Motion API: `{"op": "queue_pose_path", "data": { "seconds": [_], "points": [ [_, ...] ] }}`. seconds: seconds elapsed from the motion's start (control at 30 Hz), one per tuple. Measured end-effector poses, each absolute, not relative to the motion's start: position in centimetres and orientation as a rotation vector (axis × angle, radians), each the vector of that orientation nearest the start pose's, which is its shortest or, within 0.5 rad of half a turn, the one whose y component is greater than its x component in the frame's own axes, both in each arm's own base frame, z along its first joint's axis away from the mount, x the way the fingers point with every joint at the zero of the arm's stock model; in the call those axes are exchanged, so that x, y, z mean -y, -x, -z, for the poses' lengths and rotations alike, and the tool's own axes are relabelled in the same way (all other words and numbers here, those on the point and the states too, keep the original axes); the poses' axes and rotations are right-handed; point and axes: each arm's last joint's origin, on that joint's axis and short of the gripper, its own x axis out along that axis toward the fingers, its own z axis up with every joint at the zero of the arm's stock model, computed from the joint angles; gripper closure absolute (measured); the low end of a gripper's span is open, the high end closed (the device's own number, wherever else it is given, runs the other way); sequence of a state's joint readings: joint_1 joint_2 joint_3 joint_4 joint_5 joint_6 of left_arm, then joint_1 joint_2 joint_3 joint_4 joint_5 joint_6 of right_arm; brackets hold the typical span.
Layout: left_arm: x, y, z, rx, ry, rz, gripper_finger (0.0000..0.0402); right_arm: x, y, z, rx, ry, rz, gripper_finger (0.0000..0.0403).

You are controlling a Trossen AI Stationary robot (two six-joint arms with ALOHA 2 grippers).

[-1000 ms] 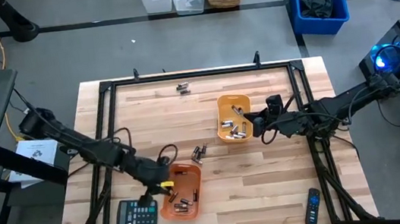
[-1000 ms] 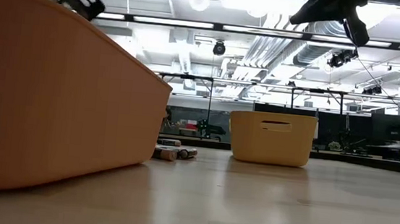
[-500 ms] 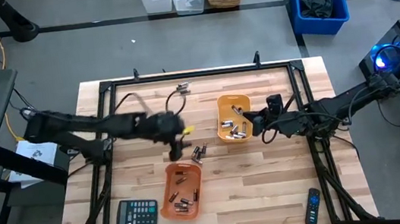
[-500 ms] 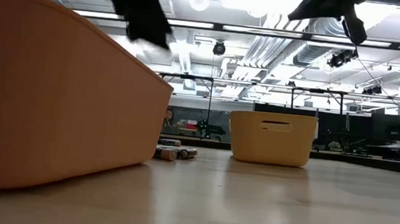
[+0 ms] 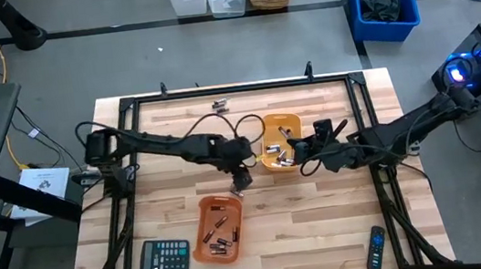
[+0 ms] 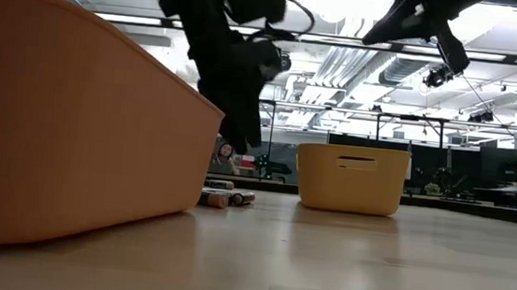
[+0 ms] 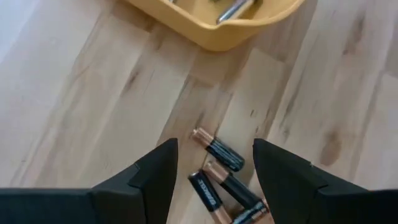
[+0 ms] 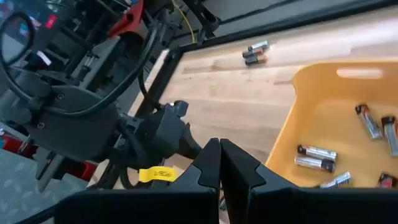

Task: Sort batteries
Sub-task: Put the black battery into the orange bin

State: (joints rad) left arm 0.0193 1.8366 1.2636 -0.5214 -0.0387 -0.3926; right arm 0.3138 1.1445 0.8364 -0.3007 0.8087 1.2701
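Note:
Four loose batteries (image 7: 217, 152) lie close together on the wood between the two trays, also visible in the high view (image 5: 239, 186) and the low view (image 6: 221, 197). My left gripper (image 7: 214, 144) hangs open just above them (image 5: 237, 173), one finger to each side, touching none. The yellow tray (image 5: 278, 126) holds several batteries (image 8: 314, 155), and so does the orange tray (image 5: 218, 230). My right gripper (image 8: 221, 155) is shut and empty beside the yellow tray's right side (image 5: 302, 156). Three more batteries (image 5: 220, 106) lie near the far edge.
A black calculator (image 5: 164, 259) lies at the near left next to the orange tray. A black remote control (image 5: 377, 248) lies at the near right. A black frame (image 5: 235, 88) runs round the tabletop. Bare wood lies between the trays and the near edge.
My left gripper has left the orange tray's near left side and swung toward the far right. It then came down over the four loose batteries between the trays. The batteries and trays have stayed where they were.

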Motion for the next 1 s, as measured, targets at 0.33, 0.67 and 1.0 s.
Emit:
{"op": "queue_pose_path", "data": {
  "seconds": [0.33,0.67,1.0],
  "points": [
    [-0.6,-38.7,-15.9,-1.173,0.298,-0.299,0.0203,-5.6,-23.9,-27.1,-0.143,-0.938,0.693,0.0403],
    [0.0,-39.3,-12.8,-1.224,0.318,-0.357,0.0203,-5.7,-24.1,-28.4,-0.058,-0.926,0.630,0.0403],
    [-0.1,-38.9,-12.3,-1.278,0.264,-0.364,0.0278,-5.8,-24.2,-28.5,-0.073,-0.911,0.609,0.0403]
  ]
}}
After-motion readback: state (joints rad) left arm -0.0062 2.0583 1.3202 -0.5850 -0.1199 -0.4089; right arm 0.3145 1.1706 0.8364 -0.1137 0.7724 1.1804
